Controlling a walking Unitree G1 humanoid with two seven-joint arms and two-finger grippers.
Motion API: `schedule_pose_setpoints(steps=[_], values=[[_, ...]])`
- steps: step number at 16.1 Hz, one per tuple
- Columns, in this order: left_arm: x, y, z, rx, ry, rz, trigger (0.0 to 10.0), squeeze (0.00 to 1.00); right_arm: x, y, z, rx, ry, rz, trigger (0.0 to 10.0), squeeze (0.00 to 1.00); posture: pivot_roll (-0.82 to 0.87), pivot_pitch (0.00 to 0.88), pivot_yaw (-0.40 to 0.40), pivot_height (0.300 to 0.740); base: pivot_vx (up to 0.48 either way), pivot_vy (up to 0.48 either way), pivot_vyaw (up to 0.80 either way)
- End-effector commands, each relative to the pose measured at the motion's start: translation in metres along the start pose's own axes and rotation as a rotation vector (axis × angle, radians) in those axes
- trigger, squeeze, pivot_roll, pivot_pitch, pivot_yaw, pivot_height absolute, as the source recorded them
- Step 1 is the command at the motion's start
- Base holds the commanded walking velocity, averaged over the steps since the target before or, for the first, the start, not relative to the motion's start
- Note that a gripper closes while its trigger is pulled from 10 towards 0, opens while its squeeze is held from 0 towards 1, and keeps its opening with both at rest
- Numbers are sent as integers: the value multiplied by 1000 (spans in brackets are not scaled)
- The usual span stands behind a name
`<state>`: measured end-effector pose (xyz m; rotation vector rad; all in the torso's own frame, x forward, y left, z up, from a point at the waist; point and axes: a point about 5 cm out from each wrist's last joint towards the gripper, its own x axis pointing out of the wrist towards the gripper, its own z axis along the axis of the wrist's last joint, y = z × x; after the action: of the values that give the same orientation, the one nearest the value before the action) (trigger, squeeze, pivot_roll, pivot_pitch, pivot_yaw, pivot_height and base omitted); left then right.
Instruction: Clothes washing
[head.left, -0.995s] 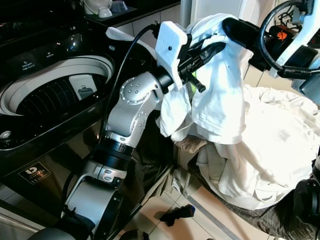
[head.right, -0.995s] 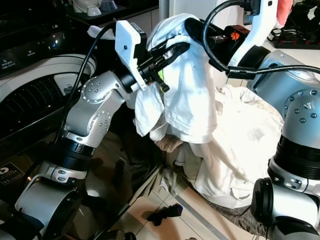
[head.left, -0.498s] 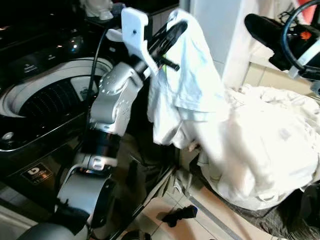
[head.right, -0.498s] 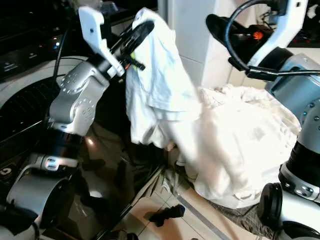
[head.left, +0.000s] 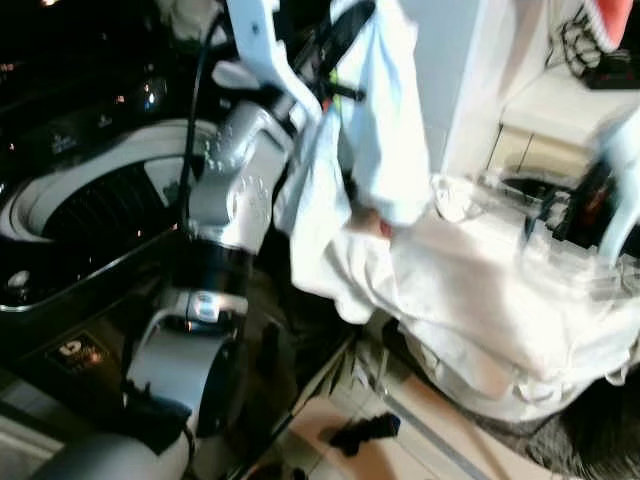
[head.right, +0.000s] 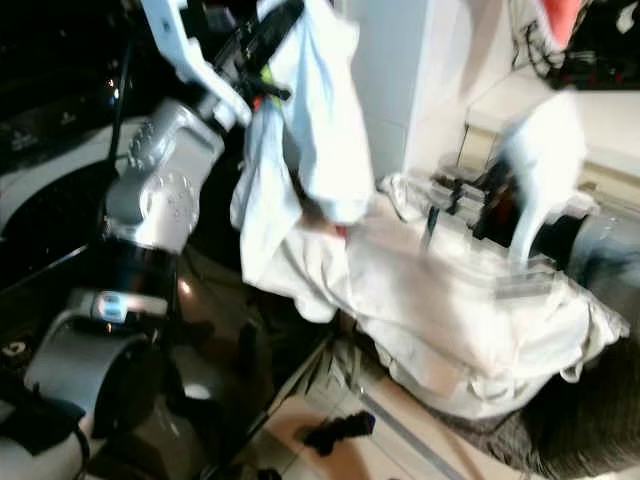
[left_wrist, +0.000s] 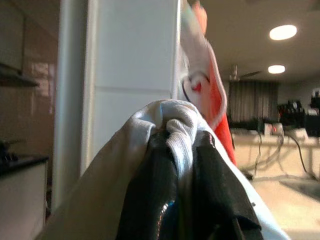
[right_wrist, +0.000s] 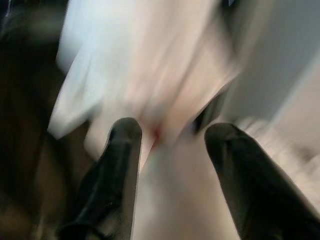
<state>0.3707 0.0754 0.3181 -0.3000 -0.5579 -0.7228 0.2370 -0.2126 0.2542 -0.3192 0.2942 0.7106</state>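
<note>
My left gripper (head.left: 337, 33) is raised high beside the washer, shut on a white garment (head.left: 385, 120) that hangs down from it. In the left wrist view the black fingers (left_wrist: 150, 200) pinch a fold of that white cloth (left_wrist: 172, 117). The open drum of the black top-loading washing machine (head.left: 90, 205) lies to the left of the arm. A pile of white laundry (head.left: 480, 310) sits low on the right. My right arm (head.right: 530, 170) is a blur above that pile. The right gripper (right_wrist: 172, 145) is open, its fingers wide apart in front of white cloth.
A small black item (head.left: 365, 430) lies on the tiled floor in front of the washer. A white pillar (head.left: 450, 80) stands behind the hanging garment. A white counter (head.left: 570, 100) with cables is at the back right.
The left gripper has carried the white garment higher and nearer the washer. The right arm has let go of it and dropped from up high toward the pile. The camera has not shifted.
</note>
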Motion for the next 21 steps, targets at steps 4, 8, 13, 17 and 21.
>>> schedule_pose_setpoints(steps=[4, 8, 13, 17, 21], values=[[9, 32, 50, 238, -105, 119, 0, 0, 20, 12, -22, -82, 99, 42, 10000, 820, -137, 0, 137, 740, 0, 0, 0], [7, 75, 98, 676, -37, 318, 0, 0, 35, 13, -48, -159, 211, 20, 10000, 0, -100, 0, 109, 740, 0, 0, 0], [-7, 119, 104, 894, 239, 643, 0, 0, 50, 9, -30, -208, 124, 10, 10000, 0, -77, 0, 97, 740, 0, 0, 0], [-73, 139, -4, 762, 744, 745, 10000, 0, 62, 29, -17, -191, 21, 90, 10000, 0, -97, 0, 105, 740, 0, 0, 0], [-93, 145, -14, 688, 862, 753, 10000, 1000, 59, 48, -4, -144, -35, 213, 10000, 0, -109, 0, 112, 740, 0, 0, 0]])
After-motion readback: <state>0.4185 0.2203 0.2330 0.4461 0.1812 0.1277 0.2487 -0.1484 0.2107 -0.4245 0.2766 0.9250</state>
